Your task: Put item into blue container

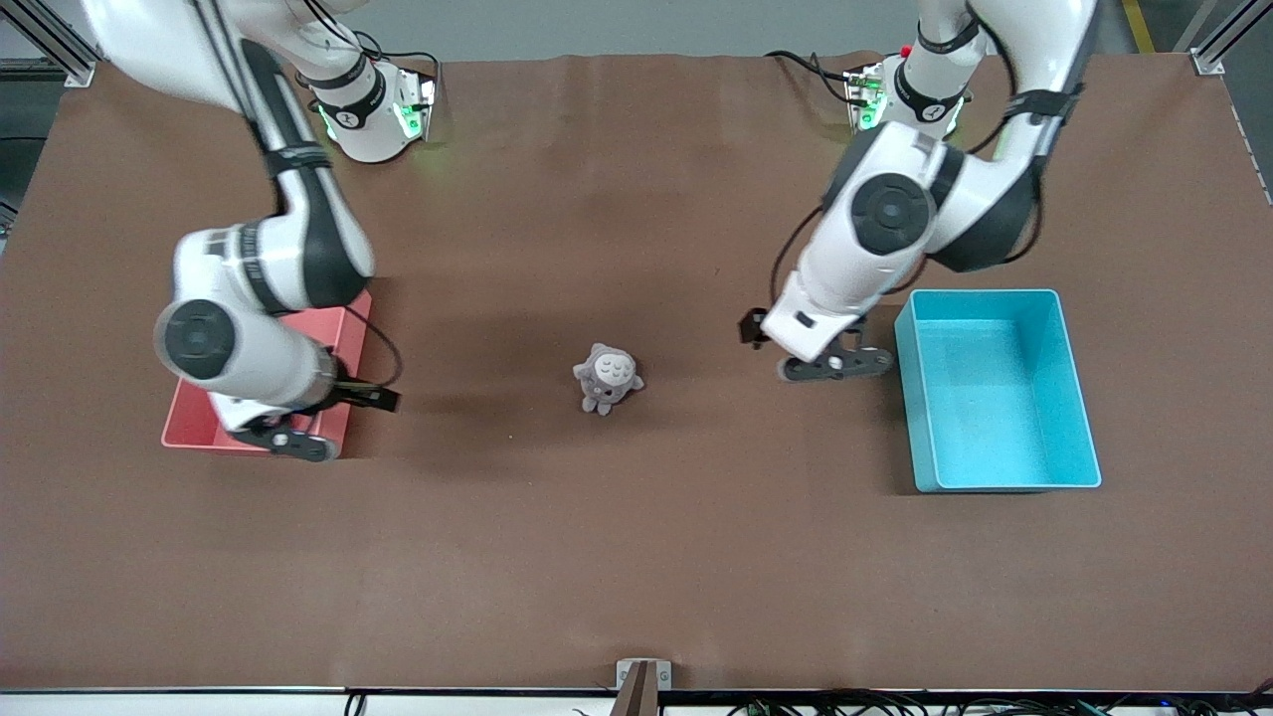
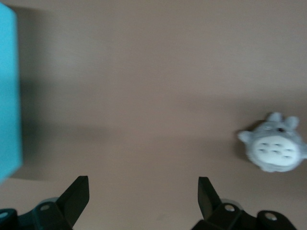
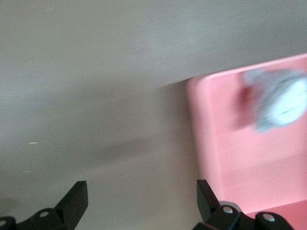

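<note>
Front view: the brown table (image 1: 636,557) lies bare along its whole near edge, and wide open cloth surrounds the small grey plush toy (image 1: 608,378) at the middle. The blue container (image 1: 995,388) sits toward the left arm's end of the table, at about three o'clock from the toy and well apart from it — a light-blue box with plain smooth walls, thin paler rim, nothing in it. The left gripper (image 1: 833,364) hangs over the cloth just beside the container's wall that faces the toy, between the two. At about nine o'clock from the toy the pink bin (image 1: 343,328) lies under the right arm, and the right gripper (image 1: 288,438) hovers over that bin's near edge.

Left wrist view: the left gripper (image 2: 143,201) is spread wide, both black fingertips (image 2: 76,194) apart with only bare cloth between them. The plush toy (image 2: 274,148) lies off to one side — grey back, pale spotted belly, two small ears. A strip of the blue container (image 2: 8,91) shows at the picture's edge, its wall flat and unmarked.

Right wrist view: the right gripper (image 3: 141,201) is likewise spread, pinching nothing, over the pink bin's rim (image 3: 196,124). Inside the bin lies a second grey and white plush (image 3: 280,100), blurred.
</note>
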